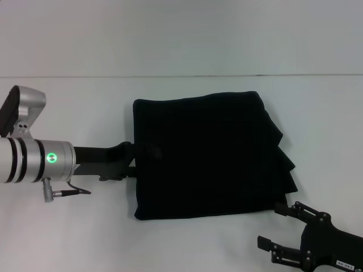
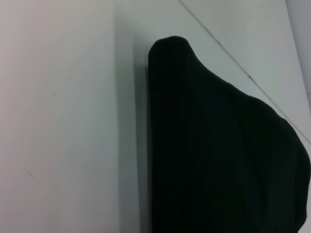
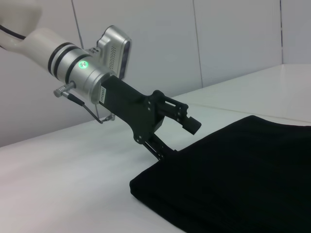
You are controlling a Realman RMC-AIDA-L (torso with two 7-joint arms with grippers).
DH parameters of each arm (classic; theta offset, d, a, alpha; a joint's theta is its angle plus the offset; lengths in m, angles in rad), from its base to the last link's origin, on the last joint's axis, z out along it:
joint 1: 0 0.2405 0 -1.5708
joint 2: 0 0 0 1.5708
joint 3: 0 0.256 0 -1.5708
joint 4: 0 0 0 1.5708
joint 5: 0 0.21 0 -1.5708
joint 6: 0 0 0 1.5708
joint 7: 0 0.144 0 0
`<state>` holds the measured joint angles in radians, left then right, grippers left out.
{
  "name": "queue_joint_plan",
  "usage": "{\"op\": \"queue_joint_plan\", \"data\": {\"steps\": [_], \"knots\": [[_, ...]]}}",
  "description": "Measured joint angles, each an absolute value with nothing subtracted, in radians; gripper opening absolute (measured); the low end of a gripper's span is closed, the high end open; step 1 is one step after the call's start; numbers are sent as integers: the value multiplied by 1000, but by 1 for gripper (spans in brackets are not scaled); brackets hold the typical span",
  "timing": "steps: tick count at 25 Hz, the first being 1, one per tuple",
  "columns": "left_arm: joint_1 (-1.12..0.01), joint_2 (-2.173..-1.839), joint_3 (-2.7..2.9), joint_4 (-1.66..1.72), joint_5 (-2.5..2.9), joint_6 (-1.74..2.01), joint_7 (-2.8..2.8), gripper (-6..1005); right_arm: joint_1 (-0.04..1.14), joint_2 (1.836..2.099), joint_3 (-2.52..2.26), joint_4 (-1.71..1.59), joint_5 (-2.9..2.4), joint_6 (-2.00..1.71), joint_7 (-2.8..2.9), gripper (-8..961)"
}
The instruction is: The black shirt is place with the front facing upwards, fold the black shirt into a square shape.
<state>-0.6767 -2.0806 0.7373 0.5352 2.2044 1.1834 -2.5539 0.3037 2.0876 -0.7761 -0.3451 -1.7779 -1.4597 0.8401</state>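
Left claw working the edge of a nearly square fold.
The left gripper [image 3: 177,133], its fingers spread, is straddling the black shirt [image 1: 204,156] edge, seemingly squaring it; the right gripper [image 1: 279,228] is idling open beside its near corner.

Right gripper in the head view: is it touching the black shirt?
No. The right gripper is held open above the table at the near right corner of the folded black shirt, its upper fingertip overlapping the corner in view.

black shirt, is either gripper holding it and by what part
The left gripper sits at the left edge of the folded black shirt, open, one finger over the cloth, one under. The right gripper is open, off the shirt, holding nothing.
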Motion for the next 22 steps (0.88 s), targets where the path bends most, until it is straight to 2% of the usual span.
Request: {"op": "queue_joint_plan", "data": {"steps": [4,14,22], "knots": [[-679,-2081,761,535,2205,1169,-2550,915,304,2088,-776,-345,-1778,-1462,841,917],[-684,-2085,806,549,2210,1163,-2509,721,304,2088,-776,-345,-1772,-1470,841,917],[-690,-2085,810,550,2214,1158,-2502,387,305,2088,-775,-345,-1772,-1470,841,916]]}}
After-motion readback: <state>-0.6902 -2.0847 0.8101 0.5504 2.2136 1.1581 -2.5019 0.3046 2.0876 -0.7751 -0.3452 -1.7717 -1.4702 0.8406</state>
